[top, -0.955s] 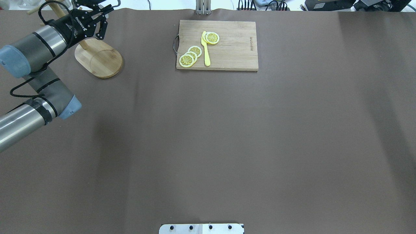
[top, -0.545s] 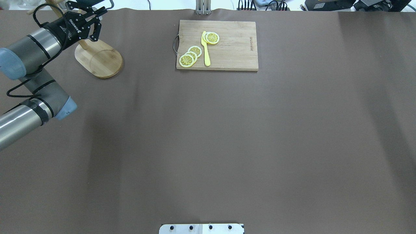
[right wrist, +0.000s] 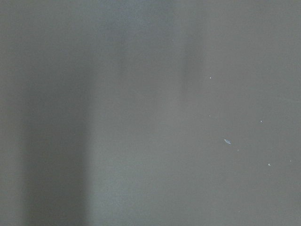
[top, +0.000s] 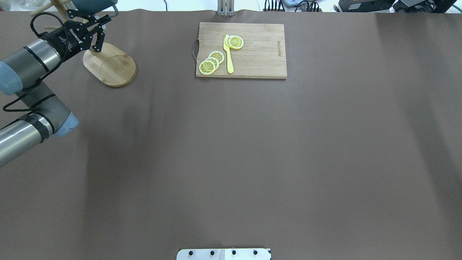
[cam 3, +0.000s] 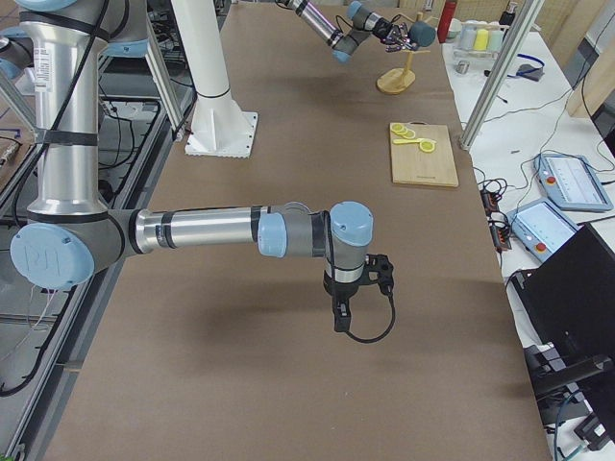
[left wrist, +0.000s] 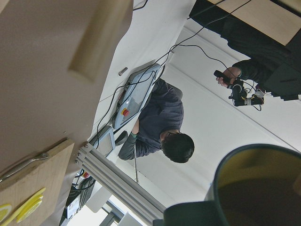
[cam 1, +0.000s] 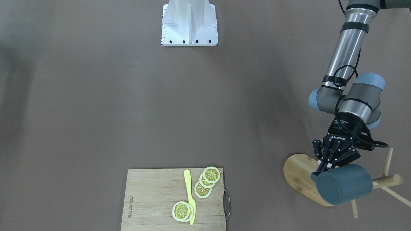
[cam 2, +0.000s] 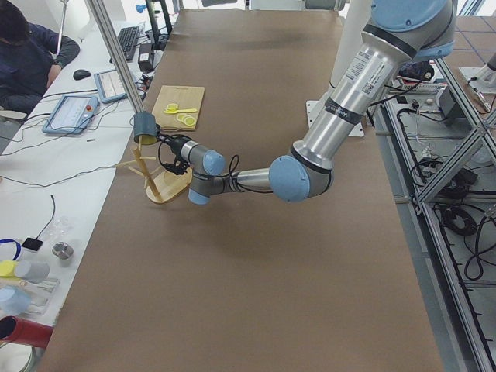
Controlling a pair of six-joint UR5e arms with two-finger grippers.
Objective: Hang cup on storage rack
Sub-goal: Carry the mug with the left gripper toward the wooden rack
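The dark blue-grey cup (cam 1: pixel 343 183) lies on its side in the air, its base toward the front-facing camera. My left gripper (cam 1: pixel 322 168) is shut on it at the rim and handle side. It holds the cup over the bamboo storage rack (cam 1: pixel 298 175), level with the pegs (cam 1: pixel 387 181) and against the hidden post. The overhead view shows the cup (top: pixel 94 5) at the far left edge, the gripper (top: pixel 100 26) beside it and the rack's base (top: pixel 112 65). The left wrist view shows the olive inside (left wrist: pixel 256 188). My right gripper (cam 3: pixel 342 312) hangs over bare table; I cannot tell its state.
A slatted cutting board (top: pixel 241 50) with lemon slices (top: pixel 211 62) and a yellow knife (top: pixel 228 54) lies at the far middle. The robot's base plate (top: pixel 223 254) is at the near edge. An operator (cam 2: pixel 27 54) sits beyond the table's far side.
My left gripper has carried the cup to the left and slightly towards me, closer to the rack's post and pegs. The rack and the board have not moved.
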